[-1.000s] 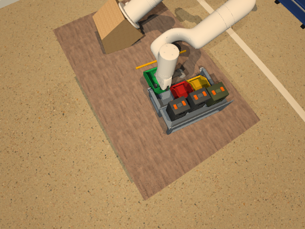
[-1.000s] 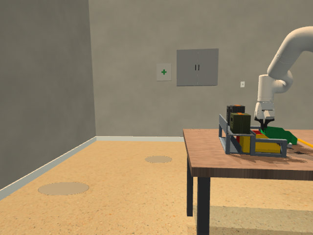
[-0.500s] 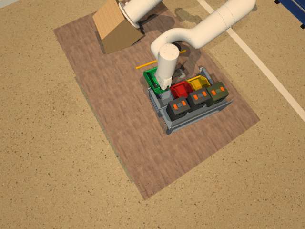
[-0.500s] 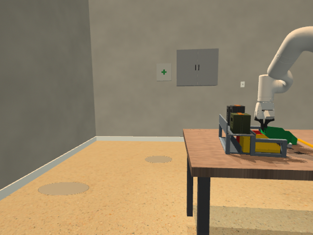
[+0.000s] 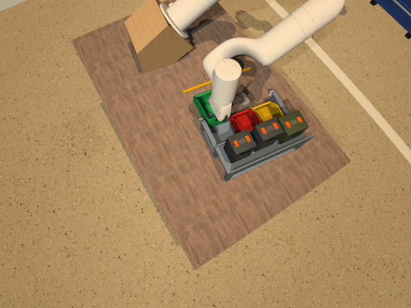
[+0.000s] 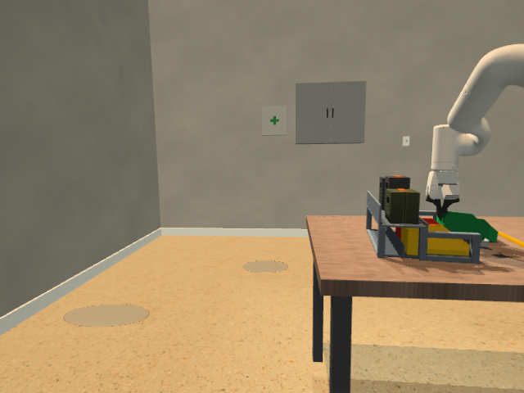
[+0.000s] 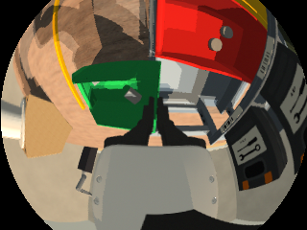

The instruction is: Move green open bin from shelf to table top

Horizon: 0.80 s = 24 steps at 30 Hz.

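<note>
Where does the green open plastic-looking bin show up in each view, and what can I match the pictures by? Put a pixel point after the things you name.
Top: the green open bin (image 5: 203, 105) (image 6: 463, 224) (image 7: 114, 114) is above the picture's centre, partly under the arm.
Exterior: near the right edge, a little below mid-height.
Wrist: left of centre, around mid-height.
Shared landmark: the thin yellow-orange strip (image 5: 196, 87) (image 6: 511, 238) (image 7: 58, 48) on the table top, beyond the bin from the shelf.
</note>
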Each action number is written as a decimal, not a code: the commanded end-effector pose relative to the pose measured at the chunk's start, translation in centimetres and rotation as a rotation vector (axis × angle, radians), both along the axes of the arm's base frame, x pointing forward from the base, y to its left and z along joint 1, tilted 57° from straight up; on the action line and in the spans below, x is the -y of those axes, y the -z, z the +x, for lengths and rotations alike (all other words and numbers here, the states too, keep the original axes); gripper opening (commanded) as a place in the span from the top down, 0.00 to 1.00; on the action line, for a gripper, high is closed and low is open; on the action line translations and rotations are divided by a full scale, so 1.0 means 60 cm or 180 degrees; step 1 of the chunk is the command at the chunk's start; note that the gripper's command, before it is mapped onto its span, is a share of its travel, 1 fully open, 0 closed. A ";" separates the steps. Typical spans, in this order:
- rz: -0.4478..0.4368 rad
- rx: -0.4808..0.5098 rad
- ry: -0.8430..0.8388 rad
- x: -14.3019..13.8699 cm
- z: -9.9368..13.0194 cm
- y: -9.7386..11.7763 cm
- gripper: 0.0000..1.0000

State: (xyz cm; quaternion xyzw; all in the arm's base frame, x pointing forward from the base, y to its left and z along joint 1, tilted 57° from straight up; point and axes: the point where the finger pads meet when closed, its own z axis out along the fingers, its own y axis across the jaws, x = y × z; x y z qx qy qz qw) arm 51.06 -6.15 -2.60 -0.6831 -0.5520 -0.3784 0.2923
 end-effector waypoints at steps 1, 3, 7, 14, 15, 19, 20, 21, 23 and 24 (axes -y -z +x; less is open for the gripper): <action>-0.0002 0.0003 0.0002 0.001 0.001 -0.001 1.00; -0.0002 0.0003 0.0002 0.001 0.001 -0.001 1.00; -0.0002 0.0003 0.0002 0.001 0.001 -0.001 1.00; -0.0002 0.0003 0.0002 0.003 0.000 -0.002 1.00; -0.0002 0.0003 0.0002 0.005 0.000 -0.003 1.00; -0.0002 0.0003 0.0002 0.009 -0.001 -0.006 1.00; -0.0002 0.0003 0.0002 0.009 -0.001 -0.006 1.00; -0.0002 0.0003 0.0002 0.009 -0.001 -0.006 1.00; -0.0002 0.0003 0.0002 0.009 -0.001 -0.006 1.00; -0.0002 0.0003 0.0002 0.009 -0.001 -0.006 1.00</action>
